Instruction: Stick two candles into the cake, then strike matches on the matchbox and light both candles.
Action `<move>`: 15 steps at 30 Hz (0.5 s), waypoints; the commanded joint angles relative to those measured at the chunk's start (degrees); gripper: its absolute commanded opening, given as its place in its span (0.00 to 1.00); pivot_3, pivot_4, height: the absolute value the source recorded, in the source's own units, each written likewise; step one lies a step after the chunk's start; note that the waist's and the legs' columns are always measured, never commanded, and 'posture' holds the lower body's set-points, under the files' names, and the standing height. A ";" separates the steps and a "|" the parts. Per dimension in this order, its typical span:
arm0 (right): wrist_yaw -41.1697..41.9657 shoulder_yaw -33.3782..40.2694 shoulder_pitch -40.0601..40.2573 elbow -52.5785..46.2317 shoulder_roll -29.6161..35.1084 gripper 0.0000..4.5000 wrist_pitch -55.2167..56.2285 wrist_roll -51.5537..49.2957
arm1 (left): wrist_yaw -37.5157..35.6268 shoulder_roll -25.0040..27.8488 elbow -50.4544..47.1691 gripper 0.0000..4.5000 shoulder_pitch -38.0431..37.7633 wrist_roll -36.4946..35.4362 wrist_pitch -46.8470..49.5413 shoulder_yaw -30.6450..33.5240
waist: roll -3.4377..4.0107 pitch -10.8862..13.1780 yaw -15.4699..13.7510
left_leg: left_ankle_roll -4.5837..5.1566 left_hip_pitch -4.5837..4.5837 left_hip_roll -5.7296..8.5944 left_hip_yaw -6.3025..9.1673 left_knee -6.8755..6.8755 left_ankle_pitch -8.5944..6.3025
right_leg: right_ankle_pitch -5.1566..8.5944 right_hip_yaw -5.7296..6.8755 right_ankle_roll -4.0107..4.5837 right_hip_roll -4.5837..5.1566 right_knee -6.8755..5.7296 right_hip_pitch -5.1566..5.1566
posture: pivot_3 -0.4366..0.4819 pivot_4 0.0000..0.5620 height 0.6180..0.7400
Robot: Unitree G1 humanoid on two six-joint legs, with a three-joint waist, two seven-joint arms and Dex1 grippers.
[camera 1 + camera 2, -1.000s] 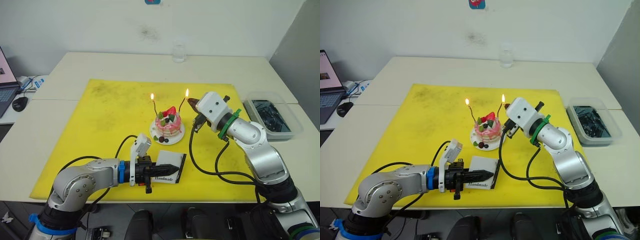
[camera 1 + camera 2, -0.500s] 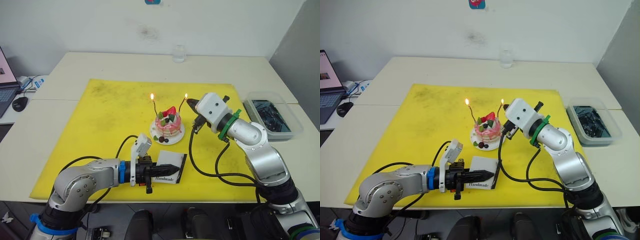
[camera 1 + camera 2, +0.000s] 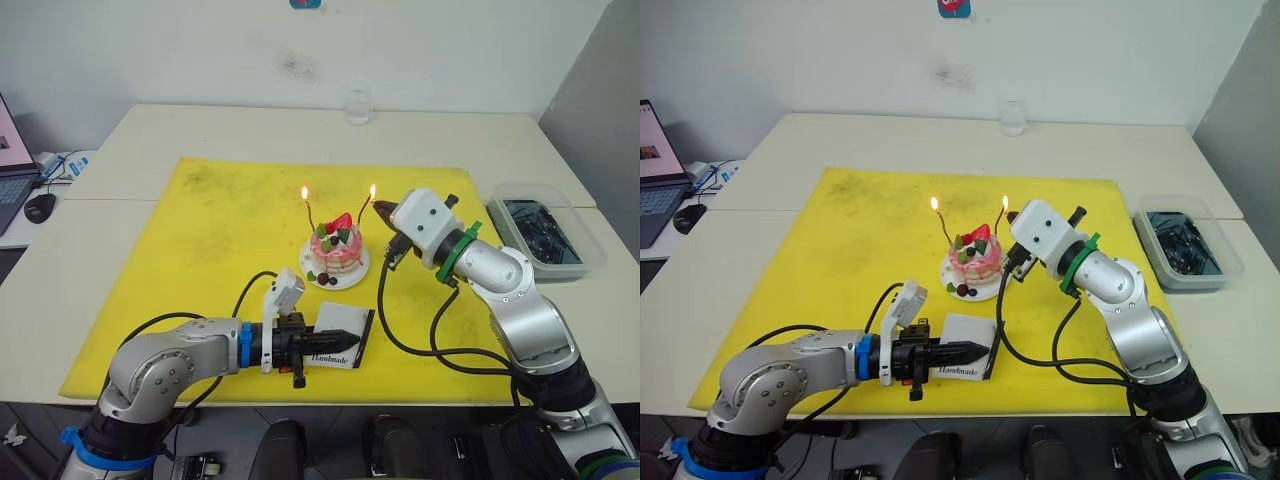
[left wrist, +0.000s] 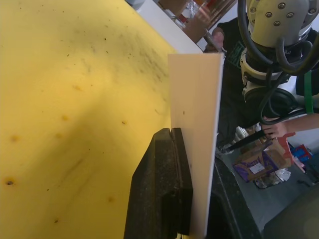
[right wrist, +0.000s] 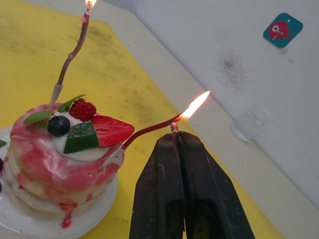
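Observation:
The pink-and-white cake [image 3: 335, 256] sits on its white plate in the middle of the yellow mat. Two thin candles stand in it. The left candle [image 3: 310, 213] burns at its tip. The right candle [image 5: 149, 130] curves toward my right gripper [image 5: 177, 137], which is shut on a short match [image 5: 174, 128]. One flame [image 5: 195, 104] burns where the match tip meets this candle's tip. Near the mat's front edge my left gripper [image 4: 172, 132] is shut on the white matchbox [image 4: 197, 124], holding it on edge above the mat.
A yellow mat [image 3: 215, 240] covers the table's middle. A clear bin [image 3: 545, 232] with dark items stands at the right edge. A glass [image 3: 357, 105] is at the back, and a mouse [image 3: 40, 207] lies far left. My right arm's black cables trail over the mat.
My right gripper has edged slightly toward the cake with the match, and the flame at the right candle has flickered. The left arm and the matchbox have stayed put.

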State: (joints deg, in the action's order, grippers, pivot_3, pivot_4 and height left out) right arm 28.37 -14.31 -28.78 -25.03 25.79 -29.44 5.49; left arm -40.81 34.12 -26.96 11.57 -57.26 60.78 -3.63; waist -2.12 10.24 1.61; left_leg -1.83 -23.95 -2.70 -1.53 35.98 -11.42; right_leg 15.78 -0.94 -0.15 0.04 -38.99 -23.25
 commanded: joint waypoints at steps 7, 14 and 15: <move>3.92 5.53 6.24 -10.25 4.54 0.00 -2.55 -2.55 | -0.44 -0.65 -1.24 0.00 0.59 0.16 -1.27 -0.10 | 0.00 0.00 -0.31 | 0.00 -0.03 0.01 0.01 -0.01 0.00 | 0.00 0.01 0.00 0.00 0.03 0.00 | 0.48 0.27 1.00; 5.03 19.85 18.08 -16.51 10.06 0.00 -10.29 -5.85 | -0.06 -1.89 -1.42 0.00 -0.32 0.48 -1.77 -1.22 | 0.00 0.00 -0.36 | 0.00 -0.01 0.01 0.02 0.01 0.00 | 0.01 0.03 -0.02 0.05 0.02 0.03 | 0.48 0.27 1.00; 4.35 23.23 18.76 -15.97 9.97 0.00 -12.17 -6.59 | 0.08 -2.26 -1.40 0.00 -0.38 0.50 -1.84 -1.44 | 0.00 0.00 -0.36 | 0.00 -0.01 0.02 0.01 0.02 0.00 | 0.01 0.02 -0.02 0.06 0.01 0.03 | 0.48 0.27 1.00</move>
State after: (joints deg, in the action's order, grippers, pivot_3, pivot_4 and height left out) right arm 33.66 2.55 -9.86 -39.18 35.38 -39.40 0.40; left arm -40.62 32.39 -26.81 11.18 -56.51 59.78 -4.77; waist -2.13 10.24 1.26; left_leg -1.83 -23.93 -2.68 -1.54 36.00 -11.42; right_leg 15.78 -0.94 -0.19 0.09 -38.99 -23.21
